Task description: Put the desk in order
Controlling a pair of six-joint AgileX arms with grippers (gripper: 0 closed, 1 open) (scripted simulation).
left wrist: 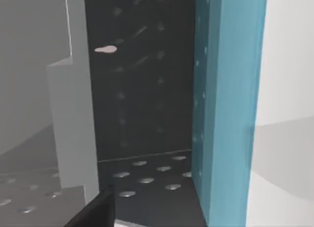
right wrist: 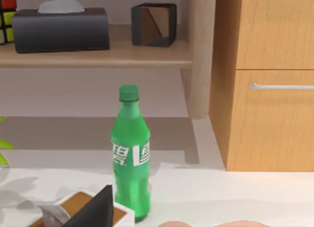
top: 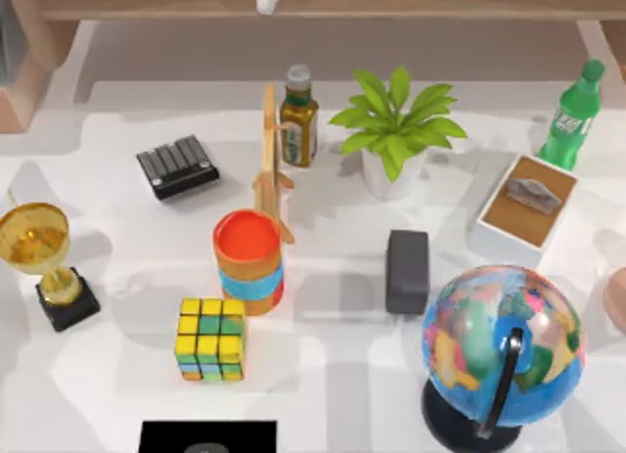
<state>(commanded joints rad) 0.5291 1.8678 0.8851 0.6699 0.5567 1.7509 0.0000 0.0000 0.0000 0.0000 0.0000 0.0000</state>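
Globe and Rubik's cube sit nearest; beyond them cup, dark box, trophy, plant and green bottle lie scattered, so tidying looks unfinished. Whether either claw of mine is apart, I cannot tell.

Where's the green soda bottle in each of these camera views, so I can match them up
Top view: the green soda bottle stands at the far right of the table, behind the white box with the brown top.
Left wrist view: not in it.
Right wrist view: the bottle stands upright at centre, below the shelf.
Shared landmark: the white box, right beside the bottle in both.
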